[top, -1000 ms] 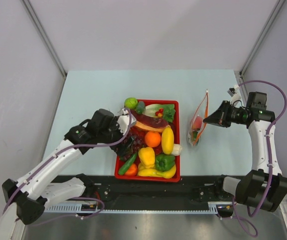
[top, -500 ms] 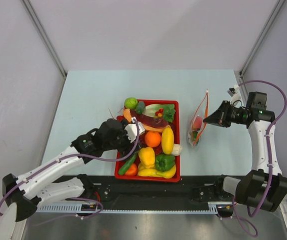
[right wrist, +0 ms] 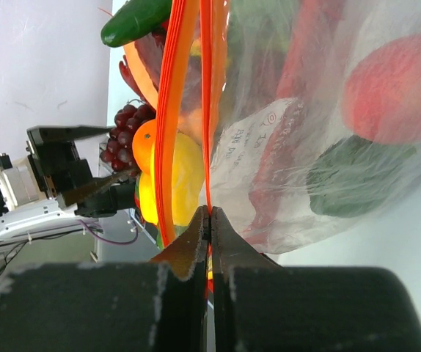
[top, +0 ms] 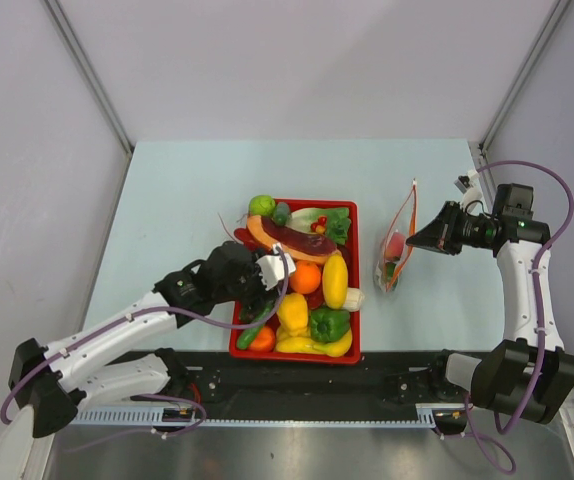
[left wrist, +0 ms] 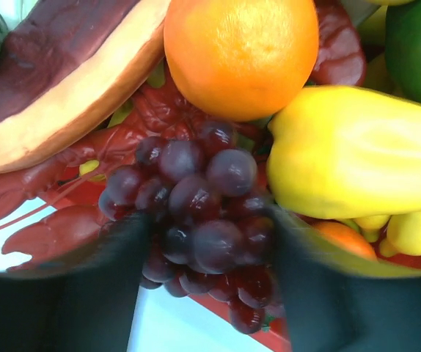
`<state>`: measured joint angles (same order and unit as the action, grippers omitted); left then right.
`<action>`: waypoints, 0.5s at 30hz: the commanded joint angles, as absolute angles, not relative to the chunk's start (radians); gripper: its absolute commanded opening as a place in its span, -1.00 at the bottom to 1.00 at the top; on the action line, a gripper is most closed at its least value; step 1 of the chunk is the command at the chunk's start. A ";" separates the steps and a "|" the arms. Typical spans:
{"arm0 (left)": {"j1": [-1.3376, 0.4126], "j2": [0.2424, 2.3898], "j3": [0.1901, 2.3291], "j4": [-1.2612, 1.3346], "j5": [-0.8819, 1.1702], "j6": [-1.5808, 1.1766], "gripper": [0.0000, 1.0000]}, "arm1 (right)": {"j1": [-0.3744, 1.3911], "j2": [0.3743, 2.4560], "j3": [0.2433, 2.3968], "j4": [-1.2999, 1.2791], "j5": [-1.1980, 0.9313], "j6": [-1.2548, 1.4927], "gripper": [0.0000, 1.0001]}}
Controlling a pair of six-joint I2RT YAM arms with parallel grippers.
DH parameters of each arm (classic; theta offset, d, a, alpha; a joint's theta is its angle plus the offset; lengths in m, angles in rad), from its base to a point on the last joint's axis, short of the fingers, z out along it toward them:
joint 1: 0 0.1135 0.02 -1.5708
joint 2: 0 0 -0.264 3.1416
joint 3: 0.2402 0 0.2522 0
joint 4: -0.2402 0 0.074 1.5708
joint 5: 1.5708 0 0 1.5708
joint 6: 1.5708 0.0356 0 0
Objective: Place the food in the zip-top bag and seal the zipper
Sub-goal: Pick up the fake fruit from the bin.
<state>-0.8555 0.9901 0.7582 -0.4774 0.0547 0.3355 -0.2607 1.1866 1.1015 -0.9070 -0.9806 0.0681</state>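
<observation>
While right fingers (right wrist: 191,246) pinch the clear bag's (right wrist: 328,183) orange zipper (right wrist: 168,110), spread left fingers (left wrist: 86,293) flank purple grapes (left wrist: 196,213).

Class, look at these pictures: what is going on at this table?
The right hand is shut on the zipper strip, holding up the clear bag beside the red tray; a pink peach and a dark green piece lie inside. The left hand is over the tray, fingers either side of the purple grape bunch.

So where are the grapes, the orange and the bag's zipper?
grape bunch (left wrist: 196,220), left wrist view, middle of cluster.
orange (left wrist: 240,55), left wrist view, centre of peel.
zipper (right wrist: 169,110), right wrist view, midway along strip.
</observation>
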 commanded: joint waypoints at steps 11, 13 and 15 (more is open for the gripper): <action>-0.861 0.924 0.848 -0.563 0.067 0.322 -0.76 | -0.256 1.180 1.111 -0.896 -0.989 0.061 -1.00; -0.861 0.914 0.873 -0.589 0.067 0.316 -0.93 | -0.256 1.180 1.111 -0.897 -0.991 0.061 -1.00; -0.861 0.905 0.894 -0.607 0.069 0.308 -1.00 | -0.256 1.180 1.112 -0.897 -0.994 0.063 -1.00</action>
<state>-0.8577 0.9436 0.8120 -0.5552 0.0593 0.3302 -0.2607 1.1866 1.1015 -0.9070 -0.9810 0.0677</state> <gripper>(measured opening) 0.049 0.010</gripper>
